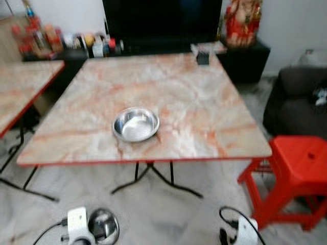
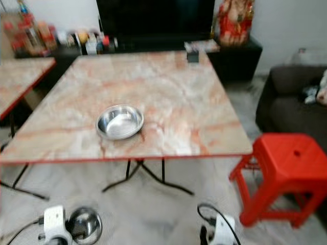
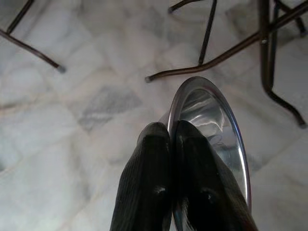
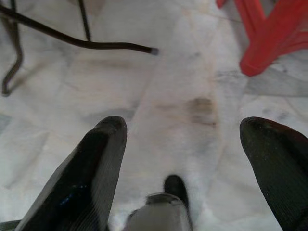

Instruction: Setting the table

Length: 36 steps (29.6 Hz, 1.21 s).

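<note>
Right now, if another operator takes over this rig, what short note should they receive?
Left end effector: shut on a steel bowl, held below table height, short of the table.
Right end effector: open, empty, hanging over the floor near the red stool.
Done: one steel bowl on the table, near its front edge.
Left: place the held bowl on the table.

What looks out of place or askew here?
Nothing stands out. One round steel bowl sits upright on the marble-pattern table; the left gripper pinches a second steel bowl by its rim, below table height.
</note>
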Tool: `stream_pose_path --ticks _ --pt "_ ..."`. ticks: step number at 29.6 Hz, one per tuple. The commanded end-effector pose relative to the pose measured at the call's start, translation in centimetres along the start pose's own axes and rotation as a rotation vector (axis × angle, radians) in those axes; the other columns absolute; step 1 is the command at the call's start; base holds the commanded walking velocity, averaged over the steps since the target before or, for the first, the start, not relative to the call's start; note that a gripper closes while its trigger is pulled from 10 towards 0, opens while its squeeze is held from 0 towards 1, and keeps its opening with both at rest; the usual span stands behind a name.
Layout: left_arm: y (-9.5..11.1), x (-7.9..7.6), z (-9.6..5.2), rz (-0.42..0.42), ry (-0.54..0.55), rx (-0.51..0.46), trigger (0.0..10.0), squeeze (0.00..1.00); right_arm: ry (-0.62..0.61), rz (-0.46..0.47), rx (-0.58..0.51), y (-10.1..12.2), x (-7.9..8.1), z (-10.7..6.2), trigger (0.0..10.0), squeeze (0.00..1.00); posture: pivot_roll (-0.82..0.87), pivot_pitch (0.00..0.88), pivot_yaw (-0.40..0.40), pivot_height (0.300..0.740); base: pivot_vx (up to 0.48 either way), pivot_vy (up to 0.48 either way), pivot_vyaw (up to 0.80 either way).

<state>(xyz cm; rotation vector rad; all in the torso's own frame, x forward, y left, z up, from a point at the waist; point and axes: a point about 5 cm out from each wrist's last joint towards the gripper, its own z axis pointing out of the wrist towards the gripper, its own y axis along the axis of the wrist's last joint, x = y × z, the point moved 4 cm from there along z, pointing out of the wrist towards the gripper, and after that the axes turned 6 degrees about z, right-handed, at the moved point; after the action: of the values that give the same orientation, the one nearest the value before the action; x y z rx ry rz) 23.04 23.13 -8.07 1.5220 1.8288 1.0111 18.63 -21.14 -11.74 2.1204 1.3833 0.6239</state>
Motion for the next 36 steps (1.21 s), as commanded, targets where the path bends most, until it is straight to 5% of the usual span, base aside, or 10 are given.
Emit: stream_pose_path --ticks 1,9,15,25,29,36 --pt "-0.2 0.7 -0.1 -0.017 0.038 0.009 10.0 0.0 -0.005 0.013 0.025 -0.6 0.0 -0.1 10.0 0.0 -0.06 0.0 0.032 0.74 0.0 0.0 0.0" --pt "-0.1 0.0 0.4 -0.089 0.052 0.041 10.0 0.0 0.02 -0.01 0.017 -0.1 0.6 0.1 10.0 0.0 -0.06 0.0 0.012 0.74 0.0 0.0 0.0" --pt "1.1 -0.8 0.7 -0.128 0.05 -0.016 10.0 0.0 0.035 -0.02 -0.061 2.2 0.7 0.5 10.0 0.0 -0.06 0.0 -0.005 0.74 0.0 0.0 0.0" --pt "4.3 -1.4 0.7 -0.118 0.011 -0.194 10.0 0.0 0.139 -0.125 -0.284 7.8 4.1 0.7 10.0 0.0 -0.06 0.0 0.018 0.74 0.0 0.0 0.0" --pt "7.1 -1.0 0.0 -0.108 0.007 -0.356 10.0 0.0 0.212 -0.157 -0.438 10.5 6.3 -0.1 10.0 0.0 -0.05 0.0 0.032 0.74 0.0 0.0 0.0" --pt "8.9 -0.1 -1.6 -0.122 0.034 -0.481 10.0 0.0 0.26 -0.193 -0.59 12.7 7.7 -1.4 10.0 0.0 -0.04 0.0 0.038 0.74 0.0 0.0 0.0"
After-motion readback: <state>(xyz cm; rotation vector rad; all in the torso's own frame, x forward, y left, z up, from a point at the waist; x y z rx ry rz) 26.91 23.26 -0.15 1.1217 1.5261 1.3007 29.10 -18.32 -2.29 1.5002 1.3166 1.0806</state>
